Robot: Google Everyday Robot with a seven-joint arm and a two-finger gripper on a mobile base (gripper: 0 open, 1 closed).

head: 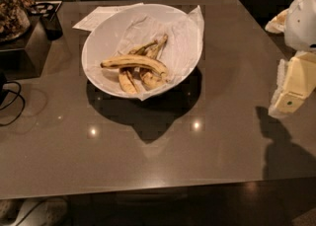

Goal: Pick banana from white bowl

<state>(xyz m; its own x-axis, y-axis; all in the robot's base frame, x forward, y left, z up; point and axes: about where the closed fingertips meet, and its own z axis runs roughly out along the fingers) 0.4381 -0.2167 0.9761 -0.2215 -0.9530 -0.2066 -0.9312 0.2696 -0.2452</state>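
The banana [133, 61], long, yellow with brown streaks, lies across the middle of the white bowl [94, 40], on top of several shorter, browner bananas [127, 82]. The bowl is lined with crumpled white paper [185, 37] and stands on the brown table [148, 161], at the back centre. My gripper [285, 102], cream-coloured under a white arm [303, 18], hangs at the right edge of the view, above the table's right side. It is well to the right of the bowl and holds nothing that I can see.
A flat white paper sheet [101, 17] lies behind the bowl. A dark cup [52, 25] and a jar on a box [10, 8] stand at the back left. A black cable [11, 96] lies at the left edge. The table's front edge [148, 188] is near.
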